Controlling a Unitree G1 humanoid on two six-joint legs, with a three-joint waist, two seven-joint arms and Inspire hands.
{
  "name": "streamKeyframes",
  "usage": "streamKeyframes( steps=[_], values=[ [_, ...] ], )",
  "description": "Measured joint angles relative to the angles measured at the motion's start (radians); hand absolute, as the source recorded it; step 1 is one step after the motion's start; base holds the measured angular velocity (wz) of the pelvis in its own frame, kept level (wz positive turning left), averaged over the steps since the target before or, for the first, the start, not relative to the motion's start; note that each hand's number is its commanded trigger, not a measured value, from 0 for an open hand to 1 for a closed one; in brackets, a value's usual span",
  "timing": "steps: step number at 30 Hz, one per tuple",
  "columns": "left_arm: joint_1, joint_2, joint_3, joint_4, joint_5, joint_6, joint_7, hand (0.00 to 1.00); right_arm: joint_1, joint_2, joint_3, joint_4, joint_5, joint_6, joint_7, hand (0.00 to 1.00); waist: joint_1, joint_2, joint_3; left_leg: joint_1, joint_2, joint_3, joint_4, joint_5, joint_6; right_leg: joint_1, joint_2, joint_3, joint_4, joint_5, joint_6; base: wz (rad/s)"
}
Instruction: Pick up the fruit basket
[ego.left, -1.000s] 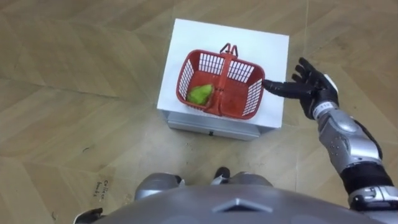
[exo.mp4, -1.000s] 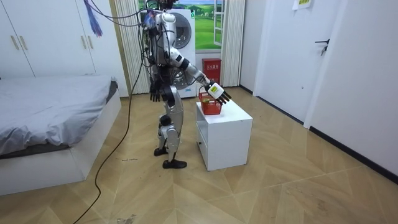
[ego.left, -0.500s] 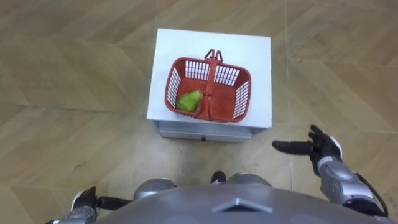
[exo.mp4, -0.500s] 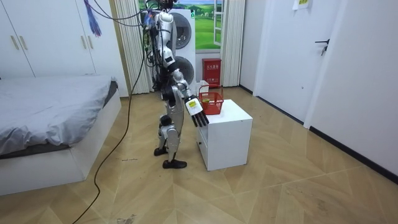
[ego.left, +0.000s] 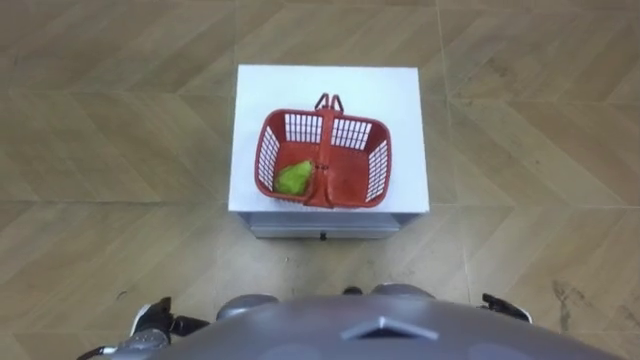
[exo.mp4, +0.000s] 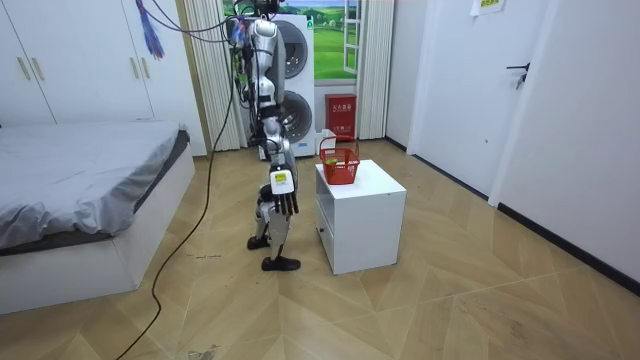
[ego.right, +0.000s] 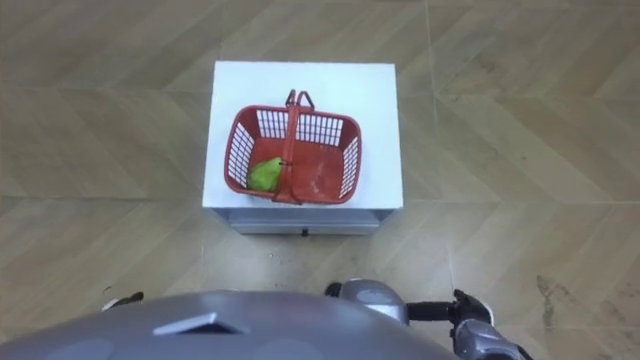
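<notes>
Left eye view: red plastic lattice-walled fruit basket (ego.left: 323, 158) sits on the near half of a white box-shaped cabinet (ego.left: 400, 90), handles upright and meeting over the middle, running near to far. One green pear-like fruit (ego.left: 293, 178) lies in its near-left corner.

Left hand (ego.left: 152, 321) shows at the lower left edge, right hand (ego.right: 468, 312) at the lower right in the right eye view; both low beside the body, well apart from the basket, holding nothing. How far either is open: both fully open.

Room view: robot stands upright just beside the cabinet, one arm hanging down, hand (exo.mp4: 284, 196) at thigh level.

Handling judgement: basket looks light and stiff, thin plastic with some flex. Fruit off-centre, so it would likely tip left when lifted. Best hold: the paired handles (ego.left: 324, 120) at their top, fingers curled under both.

No legible print on basket or cabinet.
</notes>
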Motion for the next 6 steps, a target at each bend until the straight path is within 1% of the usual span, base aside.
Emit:
streamKeyframes(
  steps=[1,3,6],
  values=[
    [0.000,-0.001,0.000,0.000,0.029,0.012,-0.006,0.00,0.002,0.000,0.000,0.004,-0.037,0.010,0.001,0.00,-0.001,0.004,-0.0013,0.000,0.000,-0.004,0.000,0.000,0.000,0.002,0.001,0.000,-0.002,0.000,0.000,-0.05],
    [0.000,-0.002,0.000,0.000,0.058,0.022,-0.017,0.00,0.006,0.000,0.001,0.014,-0.089,0.027,0.004,0.00,-0.002,0.008,-0.0033,0.002,0.000,-0.004,0.000,0.000,0.000,0.004,0.004,0.001,-0.005,0.000,0.000,0.00],
    [0.000,-0.002,0.000,0.012,0.068,0.037,-0.023,0.00,0.007,0.001,0.003,0.024,-0.141,0.060,0.014,0.00,-0.001,0.011,-0.0021,0.017,0.000,-0.005,0.000,0.000,0.000,0.022,0.005,0.003,-0.005,0.000,-0.001,-0.02]
  ],
)
